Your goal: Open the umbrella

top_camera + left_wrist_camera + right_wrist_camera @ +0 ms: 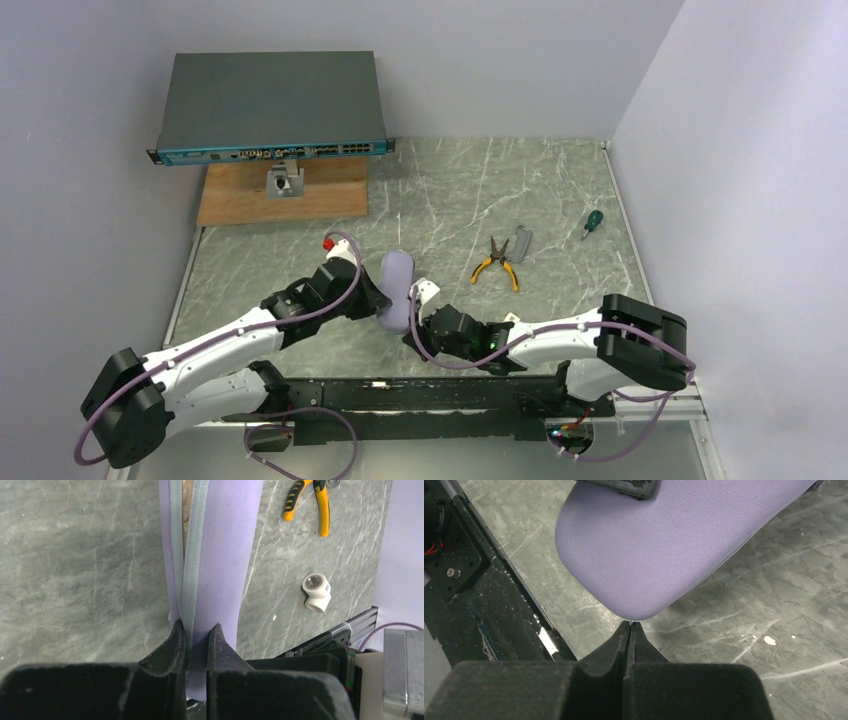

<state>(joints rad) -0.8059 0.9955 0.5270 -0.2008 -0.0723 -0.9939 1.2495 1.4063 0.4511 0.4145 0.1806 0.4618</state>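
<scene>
Currently shows only a tan sliver of the umbrella, peeking through the parted zipper of the lavender case that encloses it. Sits between both arms, toward 6 o'clock of the table, apparently lifted. Clamps one zipper edge of the case in the left gripper, fingers nearly together, from 9 o'clock. Presses the right gripper fully closed at the case's rounded end, around 4 o'clock; possibly pinches a tiny pale pull, cannot tell. Looks light, with soft and probably slippery fabric over a stiff core. Best to spread the zipper wider, then take the umbrella by handle or shaft, never by the canopy.
</scene>
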